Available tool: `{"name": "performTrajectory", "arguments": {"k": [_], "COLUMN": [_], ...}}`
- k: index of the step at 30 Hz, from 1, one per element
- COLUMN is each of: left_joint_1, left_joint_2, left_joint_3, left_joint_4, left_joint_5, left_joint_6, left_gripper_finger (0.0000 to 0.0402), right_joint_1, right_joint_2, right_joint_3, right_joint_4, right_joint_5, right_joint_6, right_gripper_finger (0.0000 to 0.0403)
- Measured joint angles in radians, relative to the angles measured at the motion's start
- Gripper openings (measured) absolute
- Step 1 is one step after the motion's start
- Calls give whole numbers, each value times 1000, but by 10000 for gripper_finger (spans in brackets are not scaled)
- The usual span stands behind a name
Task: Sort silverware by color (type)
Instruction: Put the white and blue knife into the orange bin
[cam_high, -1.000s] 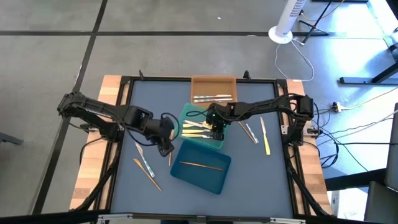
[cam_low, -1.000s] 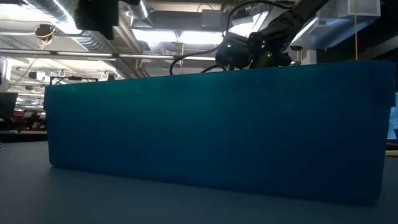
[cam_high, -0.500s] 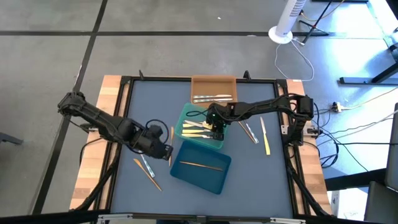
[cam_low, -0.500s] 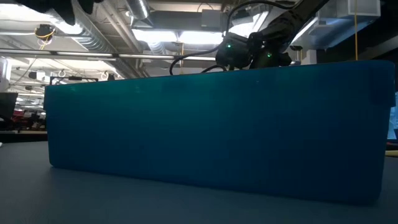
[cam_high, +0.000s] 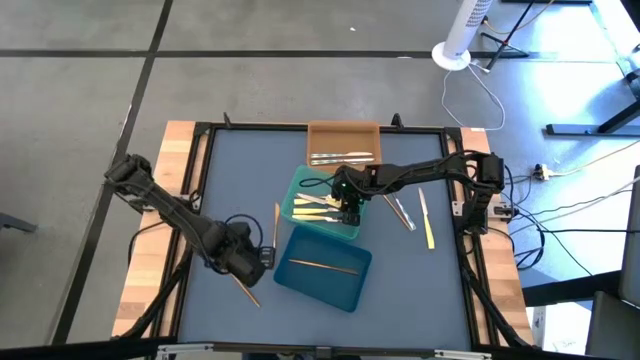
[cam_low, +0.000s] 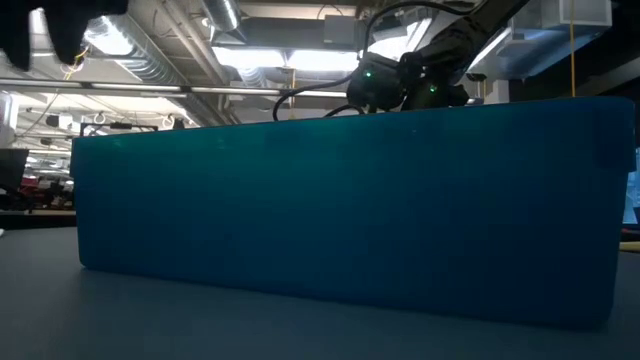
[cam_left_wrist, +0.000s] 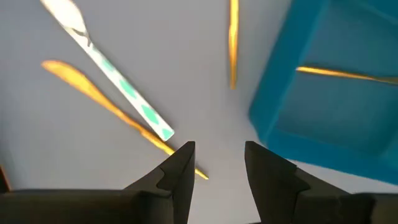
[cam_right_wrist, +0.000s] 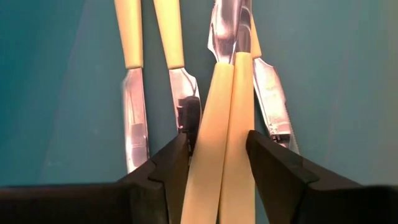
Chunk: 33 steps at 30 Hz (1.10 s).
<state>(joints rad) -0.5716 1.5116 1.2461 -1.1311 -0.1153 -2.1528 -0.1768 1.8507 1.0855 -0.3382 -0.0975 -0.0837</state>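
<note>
My left gripper hangs open above the table mat, just left of the dark blue tray, which holds one orange-tan utensil. Under and beside it lie an orange-tan utensil and a silver-grey one. Another orange-tan one lies a little farther off. My right gripper is down in the teal-green tray, shut on two pale yellow utensils. More pale yellow ones lie on that tray's floor. My right gripper pinches the handles of two pale yellow utensils side by side between its two fingers. The fingers slant steeply down from above and run along the handles. The utensils' silver ends reach down among the other pieces in the teal-green tray.
The orange tray at the far middle holds silver-grey utensils. Loose utensils lie on the mat to the right of the trays. In the low view the dark blue tray's wall fills the picture.
My left gripper has travelled toward the table's near edge and a little down, rolling about its own axis, and now hangs over the loose utensils left of the dark blue tray. It has stayed open.
</note>
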Motion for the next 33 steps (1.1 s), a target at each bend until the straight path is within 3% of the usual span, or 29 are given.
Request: {"name": "performTrajectory", "arguments": {"k": [16,23,33], "left_joint_1": [-74,-72,-71], "left_joint_2": [165,165,165], "left_joint_3": [-14,-116,-282], "left_joint_4": [-3,25,249], "left_joint_5": [32,82,81], "left_joint_6": [-204,-221,-222], "left_gripper_finger": [133,133,133], "right_joint_1": [0,0,0], "right_joint_2": [0,0,0], "right_joint_3": [0,0,0], "right_joint_4": [0,0,0], "right_joint_5": [0,0,0], "right_joint_6": [0,0,0], "right_gripper_finger": [163,163,163]}}
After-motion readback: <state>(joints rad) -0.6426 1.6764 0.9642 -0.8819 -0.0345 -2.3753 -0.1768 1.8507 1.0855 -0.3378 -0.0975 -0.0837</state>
